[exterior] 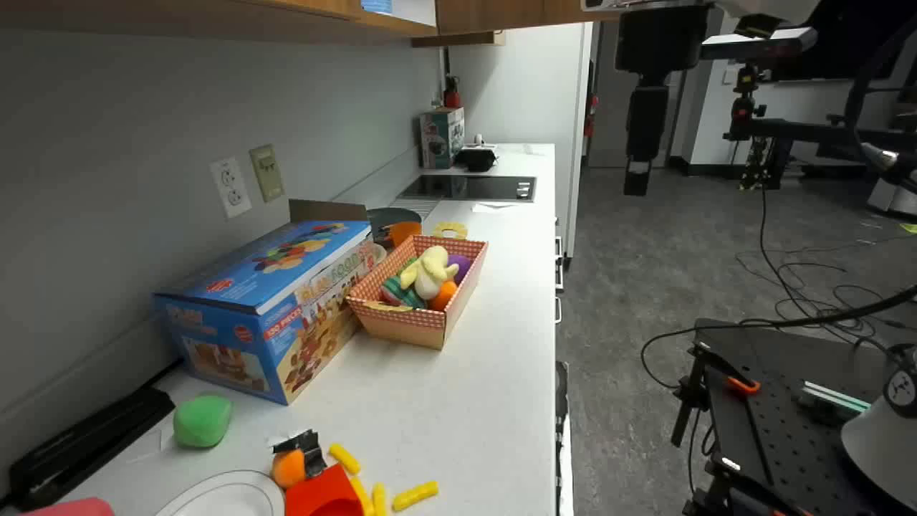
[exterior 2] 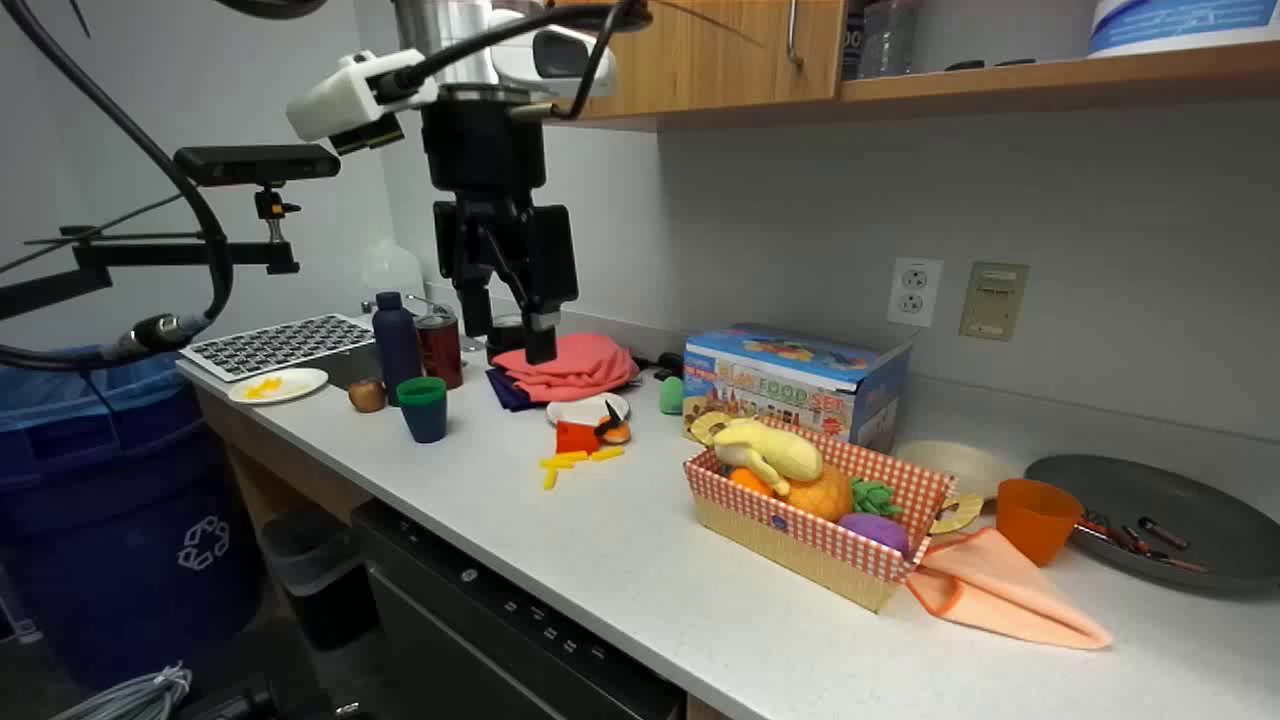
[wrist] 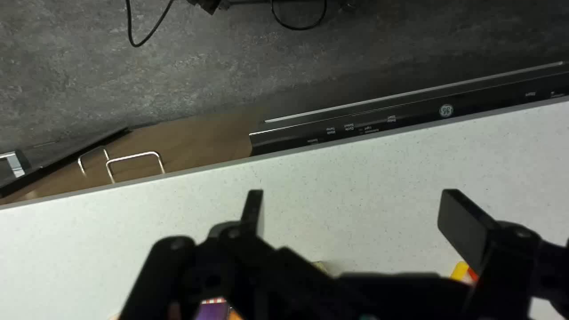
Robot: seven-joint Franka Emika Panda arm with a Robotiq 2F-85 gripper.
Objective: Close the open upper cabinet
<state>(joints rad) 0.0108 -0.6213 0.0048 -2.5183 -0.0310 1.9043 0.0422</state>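
The upper cabinet (exterior: pixel 215 21) is light tan wood and runs along the top of both exterior views; only its lower part shows. A plain flat wooden door (exterior: pixel 501 16) stands swung out from it in an exterior view, its top cut off. An open compartment with a bare shelf edge (exterior 2: pixel 1000 82) holds containers. Beside it, another wooden door (exterior 2: pixel 720 50) with a metal handle looks shut. My gripper (exterior 2: pixel 510 335) points down, open and empty, below cabinet level; it also shows in an exterior view (exterior: pixel 636 179). In the wrist view my gripper (wrist: pixel 353 198) has fingers apart above the counter.
The white counter (exterior: pixel 466 401) holds a blue food-set box (exterior: pixel 265 287), a checked basket (exterior: pixel 430 333) of plush produce, and several toys. A dark plate (exterior 2: pixel 1170 520) and orange cup (exterior 2: pixel 1035 520) stand there too. A camera mount (exterior 2: pixel 260 165) and cables are near the arm.
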